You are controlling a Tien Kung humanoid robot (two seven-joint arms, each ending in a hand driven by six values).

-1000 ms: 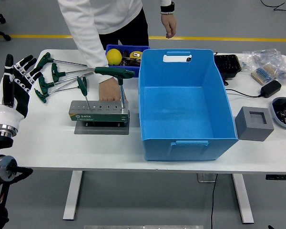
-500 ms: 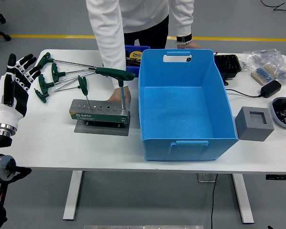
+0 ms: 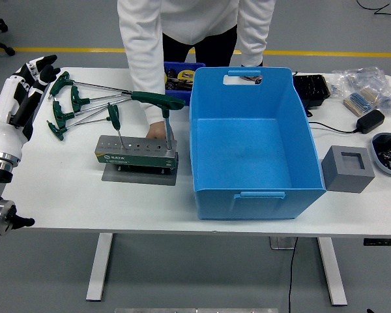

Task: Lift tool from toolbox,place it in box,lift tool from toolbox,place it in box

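The robot's left hand [image 3: 26, 85] hovers at the worktop's [image 3: 65, 195] left edge, fingers loosely extended and holding nothing, just beside the loose green T-handle hex keys [image 3: 72, 104] lying fanned out. Further in, the metal tool stand [image 3: 137, 154] carries two upright T-handle keys [image 3: 158, 100], and a person's hand [image 3: 158, 130] presses behind it, probably steadying it for a pull. The big blue box [image 3: 251, 150] stands open and empty alongside, ready to receive tools.

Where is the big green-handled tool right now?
In the head view it stands upright in the grey tool holder left of the blue box; the green-handled tool is at the holder's right end, a person's hand just behind it.
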